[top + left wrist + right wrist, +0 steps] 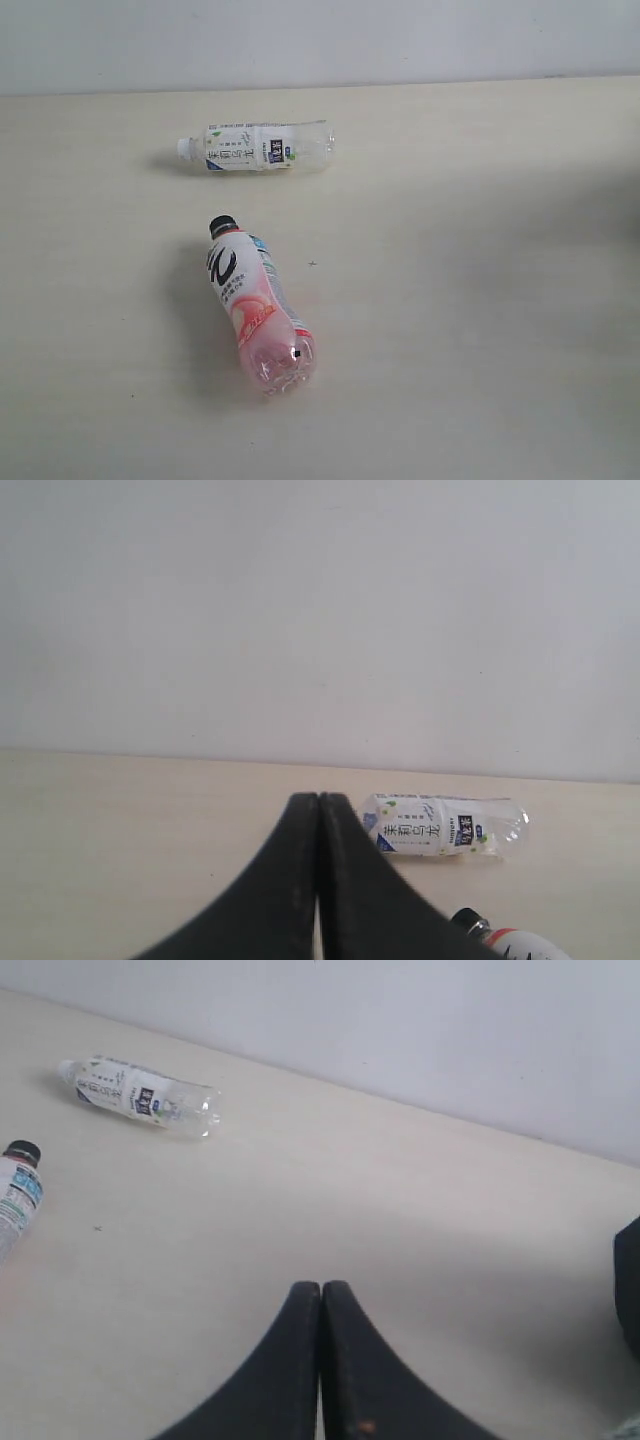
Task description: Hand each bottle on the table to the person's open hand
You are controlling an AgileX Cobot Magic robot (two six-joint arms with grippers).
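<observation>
So the biggest thing here is the table [480, 300], pale cream with faint grain, running back to a plain whitish wall [320, 40]. Lying on its side on the table is the pink-and-white bottle [255, 305], black cap aimed toward the wall and its clear pinkish base toward the exterior camera, sitting a bit diagonal. Past the pink-and-white bottle's cap, closer to the wall, is the white-label bottle [255, 147], also on its side but lying crosswise to it. The two are clearly apart, not touching, and its white cap sticks out beyond the pink-and-white bottle's cap end. The left end effector [318, 798] is clenched tight, black fingers pressed flat together with nothing between them, and the pink-and-white bottle's cap peeks in just beside it. The right end effector [321, 1286] is the same deal, clamped on nothing, well away from the pink-and-white bottle. There's a dark shape [628, 1280] far from that bottle, can't tell what it is. Tiny dark speck [312, 264] on the table just beside the pink-and-white bottle.
</observation>
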